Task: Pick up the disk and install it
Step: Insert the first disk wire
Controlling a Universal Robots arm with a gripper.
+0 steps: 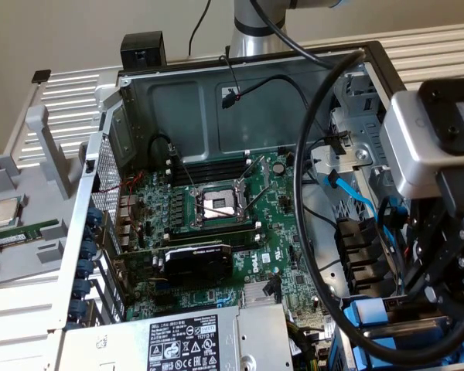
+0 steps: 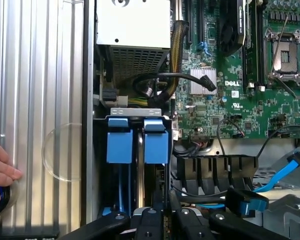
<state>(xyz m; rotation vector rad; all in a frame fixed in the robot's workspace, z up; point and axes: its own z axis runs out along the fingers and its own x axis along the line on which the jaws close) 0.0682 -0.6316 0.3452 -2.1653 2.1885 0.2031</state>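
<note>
The disk (image 2: 156, 142) is taken to be the blue-framed drive on the motherboard (image 2: 240, 100) side. It is stood on edge in the drive bay (image 2: 136, 111) beside a similar carrier (image 2: 120, 142), at the case's near corner on the exterior view's right. It is judged stiff, dense and shock-sensitive, with slippery metal, so the blue frame's flat flanks are best gripped. The gripper (image 2: 166, 222) is poised just above it, fingers drawn almost together; whether anything is pinched cannot be told. A person's hand (image 2: 0, 167) is rested on the ribbed table (image 2: 40, 75).

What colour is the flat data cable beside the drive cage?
The data cable is light blue, clearest in the wrist view.
</note>
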